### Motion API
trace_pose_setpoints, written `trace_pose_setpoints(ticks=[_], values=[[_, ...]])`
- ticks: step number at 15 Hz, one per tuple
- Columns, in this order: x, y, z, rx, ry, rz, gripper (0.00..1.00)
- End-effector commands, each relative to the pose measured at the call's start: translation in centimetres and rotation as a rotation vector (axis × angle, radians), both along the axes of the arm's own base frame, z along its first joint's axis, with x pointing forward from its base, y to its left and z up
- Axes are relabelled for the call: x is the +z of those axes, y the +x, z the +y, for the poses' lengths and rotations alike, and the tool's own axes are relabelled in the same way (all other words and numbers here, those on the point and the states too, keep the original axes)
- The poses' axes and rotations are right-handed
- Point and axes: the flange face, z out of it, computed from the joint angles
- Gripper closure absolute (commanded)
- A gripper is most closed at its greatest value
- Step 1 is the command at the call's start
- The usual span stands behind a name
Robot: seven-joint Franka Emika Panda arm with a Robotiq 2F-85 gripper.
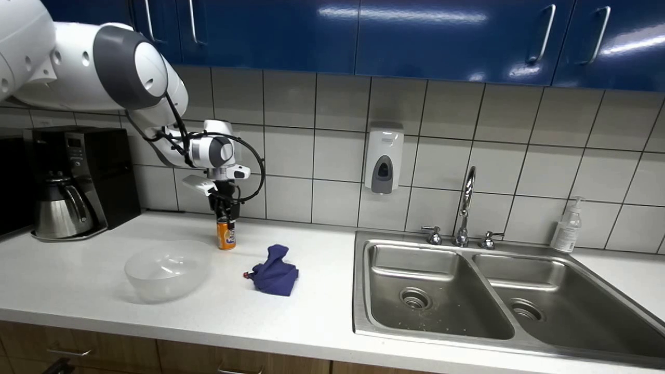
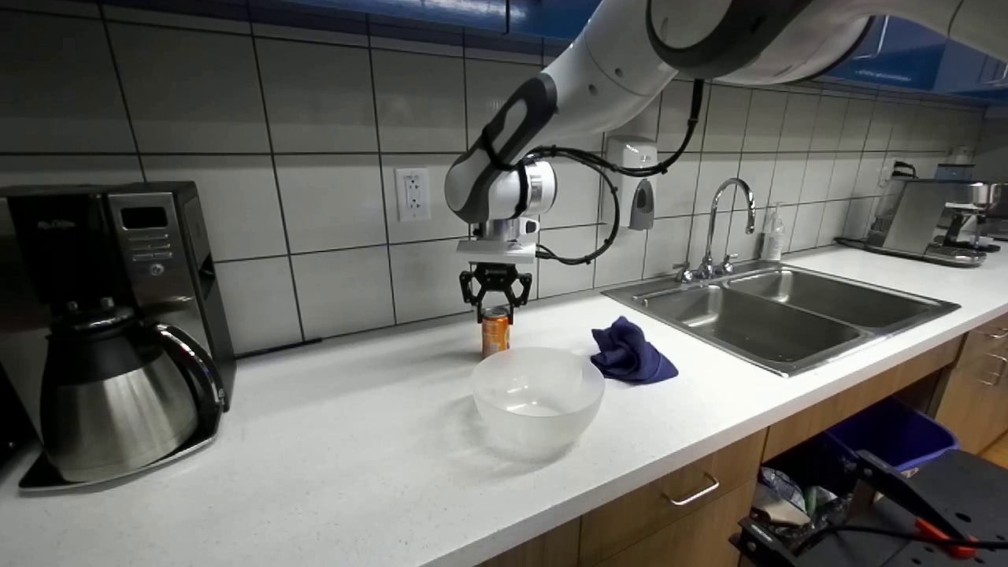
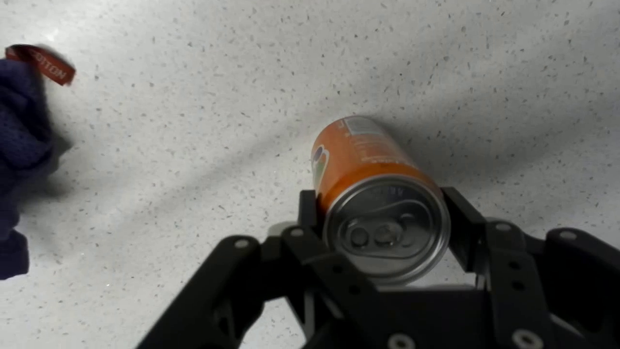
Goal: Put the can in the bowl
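Observation:
The can [image 1: 226, 236] is orange with a silver lid and stands upright on the counter. It also shows in an exterior view [image 2: 494, 335], with its base partly behind the bowl, and in the wrist view [image 3: 382, 194]. My gripper [image 3: 380, 208] points down over it. Its black fingers are against both sides of the can near the top, shut on it. The gripper shows above the can in both exterior views [image 1: 226, 215] [image 2: 495, 315]. The bowl [image 1: 166, 275] is translucent white and stands nearer the counter's front edge. It also shows in an exterior view [image 2: 539, 417].
A crumpled purple cloth [image 1: 274, 272] lies beside the can, also visible in the wrist view [image 3: 22, 131]. A coffee maker [image 2: 126, 346] stands against the wall. A metal double sink [image 1: 436, 291] is set into the counter. The tiled wall [image 1: 288, 150] rises close behind the can.

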Motion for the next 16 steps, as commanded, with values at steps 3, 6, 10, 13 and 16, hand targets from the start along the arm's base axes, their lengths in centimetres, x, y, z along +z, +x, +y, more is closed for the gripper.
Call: trace_pose_setpoints(ticks=[3,6,10,13,16], values=[[2.5,-1.6,-0.4,-0.017,0.011,0.022,0.62],[3.4,-2.7,-0.4,-0.013,0.016,0.027,0.62],[4.9,-4.3,-1.0,-0.019,0.02,0.03,0.62],[5.9,-6.0,-2.0,-0.031,0.023,0.037,0.62],[6.7,-7.8,-3.3,-0.044,0.024,0.04,0.62]])
